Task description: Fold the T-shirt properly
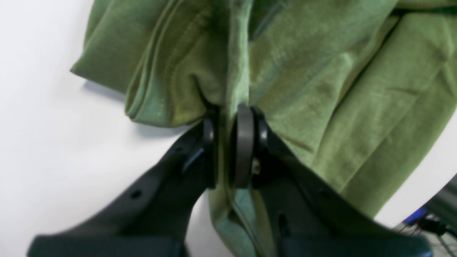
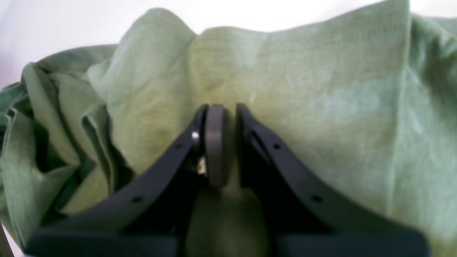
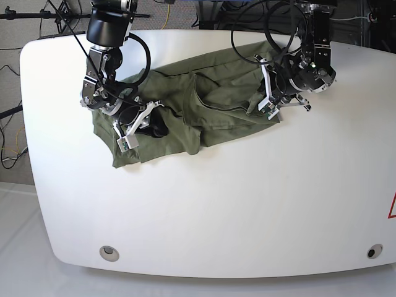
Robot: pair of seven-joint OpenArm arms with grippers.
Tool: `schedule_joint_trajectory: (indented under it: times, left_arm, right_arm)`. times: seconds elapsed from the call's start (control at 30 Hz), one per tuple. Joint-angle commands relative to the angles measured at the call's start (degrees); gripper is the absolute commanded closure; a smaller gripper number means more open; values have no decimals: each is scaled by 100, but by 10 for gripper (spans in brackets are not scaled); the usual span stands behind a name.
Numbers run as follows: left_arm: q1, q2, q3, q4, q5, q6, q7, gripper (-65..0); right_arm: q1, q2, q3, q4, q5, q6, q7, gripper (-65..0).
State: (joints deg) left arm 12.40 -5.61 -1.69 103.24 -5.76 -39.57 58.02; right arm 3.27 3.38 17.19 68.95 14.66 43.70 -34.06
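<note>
From the left of the base view, we see the right gripper [image 3: 137, 127] low over the near-left part of the olive shirt [image 3: 204, 111], which lies rumpled across the far half of the white table [image 3: 216, 210]. Its wrist camera shows the jaws nearly closed with a thin fold of cloth pinched between them, and more fabric bunched in loose ridges to one side. The grip looks shallow to us: little cloth sits between the pads.

At centre, the shirt is neither flat nor folded. A deep crease runs across it and 1 flap lies doubled over the body, so we judge the fold barely begun.

To the right, the left gripper [image 3: 271, 102] sits at the shirt's far-right edge. Its wrist view shows both fingers clamped on a gathered ridge of fabric, a hem seam running straight through the pinch, with the cloth hanging in folds on either side and bare table beyond.

The risks, as we read them: if the 2 arms lift or pull at uneven pace, the thin cotton could slide out of the shallower right-hand pinch and drop in a heap. The left gripper appears to hold several layers at once, so a pull may drag the doubled flap along and set the crease deeper. Cables hang close behind the left arm [image 3: 315, 37]; a wide swing could snag them.
</note>
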Motion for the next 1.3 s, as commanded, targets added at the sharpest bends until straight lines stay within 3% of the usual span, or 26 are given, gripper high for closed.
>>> schedule_joint_trajectory:
  times: [0.0,0.13,0.47,0.57,0.77,0.87,0.93,1.27]
  left_arm:
    - [-155,-33,-20,98,9,199,75,0]
    - [-190,-33,-20,115,9,454,84,0]
    - [-199,-42,-11,124,-9,471,84,-5]
    - [-199,-42,-11,124,-9,471,84,-69]
    - [-190,-33,-28,124,-17,498,66,-285]
    - [-190,-15,-134,133,-17,489,66,-361]
    - [-190,-6,-178,133,-17,489,66,-384]
    - [-207,2,-195,370,-26,498,66,-381]
  right_arm:
    - [-120,71,-308,-112,-916,-370,-844,-71]
    - [-120,71,-625,-112,-916,-370,-844,-71]
    - [-120,45,-871,-112,-907,-370,-844,-71]
    - [-120,45,-871,-112,-890,-370,-844,-71]
    - [-111,62,-862,-112,-898,-370,-844,-71]
    - [-111,71,-862,-112,-898,-370,-844,-71]
    - [-111,71,-862,-112,-898,-370,-844,-71]
    - [-111,80,-862,-112,-907,-370,-844,-71]
